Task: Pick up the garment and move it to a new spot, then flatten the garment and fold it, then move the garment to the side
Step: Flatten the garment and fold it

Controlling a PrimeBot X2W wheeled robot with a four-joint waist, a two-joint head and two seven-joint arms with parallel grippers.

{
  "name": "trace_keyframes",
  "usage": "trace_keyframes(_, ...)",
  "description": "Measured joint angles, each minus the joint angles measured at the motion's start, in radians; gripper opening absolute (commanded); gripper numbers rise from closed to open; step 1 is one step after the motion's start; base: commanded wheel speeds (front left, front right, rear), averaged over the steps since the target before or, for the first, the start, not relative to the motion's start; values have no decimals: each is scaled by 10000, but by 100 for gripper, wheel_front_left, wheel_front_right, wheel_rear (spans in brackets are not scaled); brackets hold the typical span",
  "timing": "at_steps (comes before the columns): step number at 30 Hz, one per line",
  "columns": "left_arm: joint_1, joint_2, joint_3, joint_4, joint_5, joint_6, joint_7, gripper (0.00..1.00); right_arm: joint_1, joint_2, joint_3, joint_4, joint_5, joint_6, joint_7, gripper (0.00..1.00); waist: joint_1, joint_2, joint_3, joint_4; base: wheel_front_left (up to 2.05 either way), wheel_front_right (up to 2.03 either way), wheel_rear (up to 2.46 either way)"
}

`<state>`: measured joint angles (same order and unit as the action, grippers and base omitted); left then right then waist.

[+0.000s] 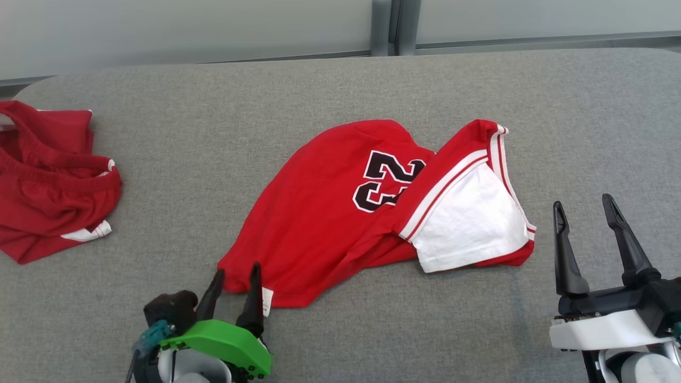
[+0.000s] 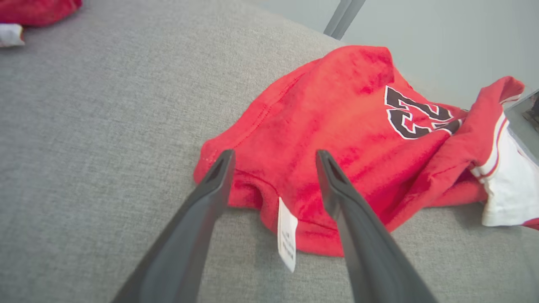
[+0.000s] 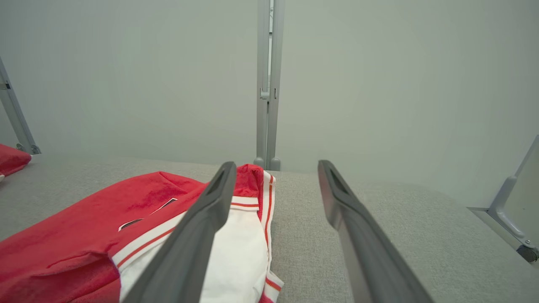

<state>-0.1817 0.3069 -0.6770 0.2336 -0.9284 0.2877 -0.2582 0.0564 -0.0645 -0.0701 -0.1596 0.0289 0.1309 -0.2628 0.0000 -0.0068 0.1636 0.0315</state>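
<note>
Head view. The shirt (image 1: 319, 213) lies mid-pad (image 1: 159, 133), rumpled and not yet flat. Its long axis runs from 7 o'clock (hem corner, with the tag (image 1: 267, 300)) to 2 o'clock (white-panelled end). Your left claw (image 1: 237, 271) sits at the 7 o'clock end with its fingers apart and nothing held. The tips overlap the hem corner (touching or just above, cannot tell). Your right claw (image 1: 582, 202) stands at the shirt's 4 o'clock, apart from the cloth, spread wide and empty. Judgement: the left arm is much the nearer. To take the white end, the right would have to reach toward its own 10 o'clock. A second red garment (image 1: 48, 181) lies at 9 o'clock, well apart from the shirt.

Left wrist view. The two fingers straddle the hem corner, and the tag hangs between them, toward 6 o'clock. The shirt runs away toward 2 o'clock, number patch first, then the white panel.

Right wrist view. The white panel lies at 7 o'clock, partly behind the left-hand finger. There is bare pad between the fingers and ahead of them.

Surface and room. The pad is grey woven fabric that looks soft, so you can expect the cloth to drag rather than slide. Behind it stand a pale wall (image 3: 126, 84) and a grey post (image 3: 267, 84) at 12 o'clock.
</note>
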Motion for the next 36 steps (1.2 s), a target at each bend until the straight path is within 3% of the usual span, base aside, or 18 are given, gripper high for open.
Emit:
trace_keyframes(6, 729, 297, 1035, -943, 1473, 13, -44, 100, 128, -63, -194, -230, -222, 0, 0, 100, 0, 0, -177, -66, 0, 0, 0)
trace_keyframes(16, 1634, 407, 2773, -1304, 3712, -702, -59, 100, 488, -123, -360, 2, -431, 0, 0, 100, 0, 0, -462, 126, 0, 0, 0)
trace_keyframes(25, 2476, -180, 4316, -1267, 4782, -1883, -59, 100, 819, -173, -439, 665, -499, 0, 0, 100, 0, 0, -793, 338, 0, 0, 0)
trace_keyframes(27, 2559, -460, 4836, -1285, 5260, -2451, -59, 100, 977, -169, -546, 934, -523, 0, 0, 100, 0, 0, -905, 401, 0, 0, 0)
trace_keyframes(36, 2794, -1356, 5985, -1087, 6259, -3515, -61, 100, 1289, 61, -930, 1262, -577, 0, 0, 100, 0, 0, -1123, 418, 0, 0, 0)
